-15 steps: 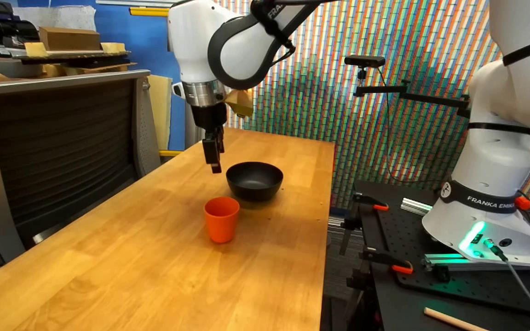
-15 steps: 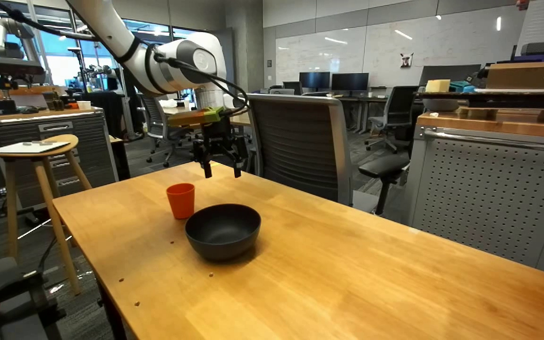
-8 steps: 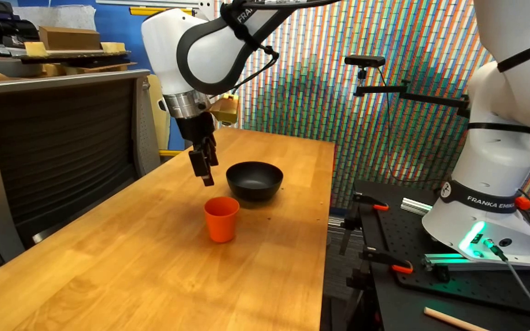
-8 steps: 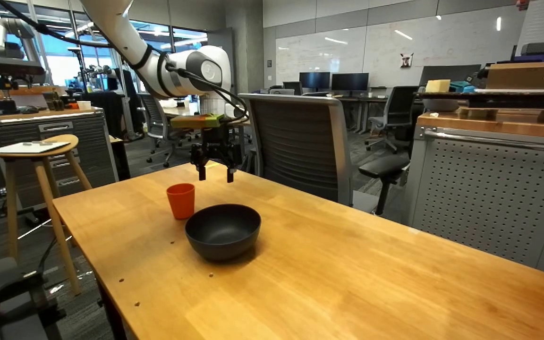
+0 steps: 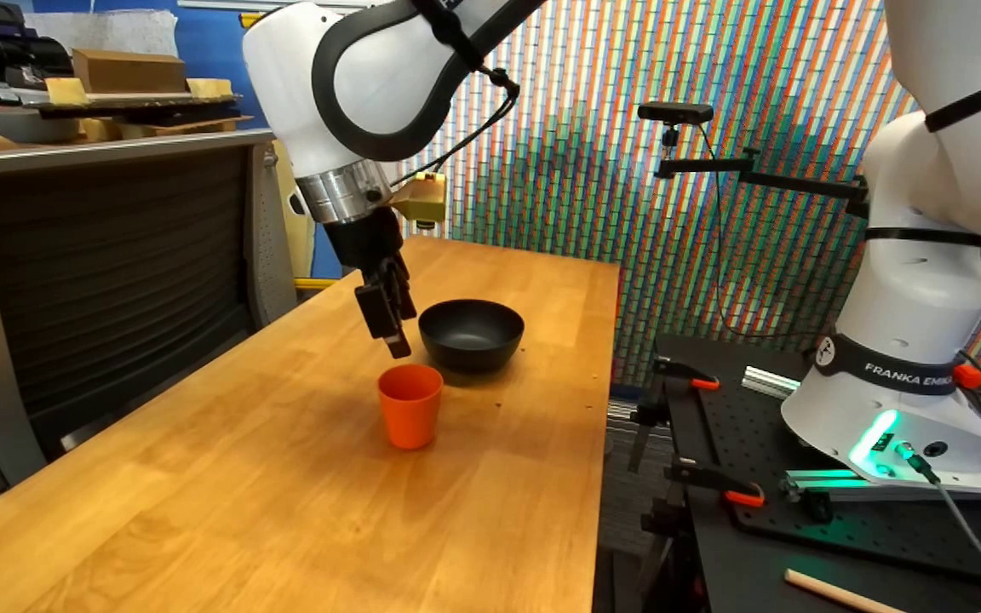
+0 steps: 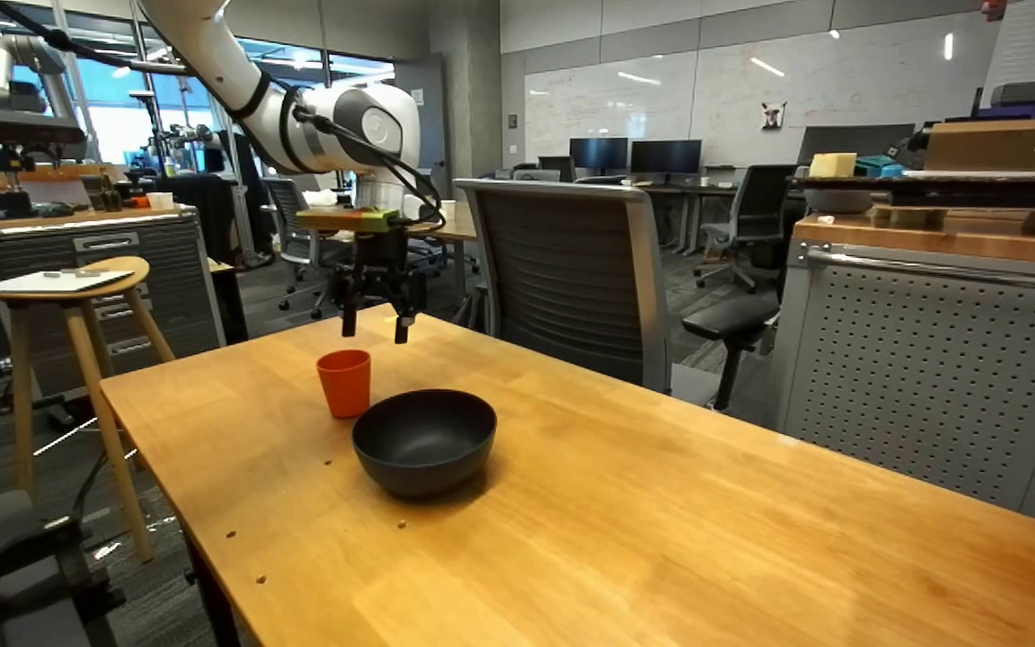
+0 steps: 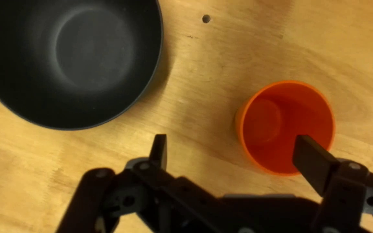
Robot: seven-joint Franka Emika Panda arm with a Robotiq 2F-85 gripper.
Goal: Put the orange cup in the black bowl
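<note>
Orange cup: right of centre in the wrist view, on the table; standing up; axis looks vertical
Gripper: fingers wide apart, holding nothing; tips sit higher than the rim in both exterior views
Cup vs gap: cup's off toward frame right and slightly up from the gap's middle; I'd guess a nudge that way first, then down
Cup looks: plain orange-red; slight taper, no handle seen
Black bowl: upper left of the wrist view

A wooden table carries a cup and bowl.
</note>
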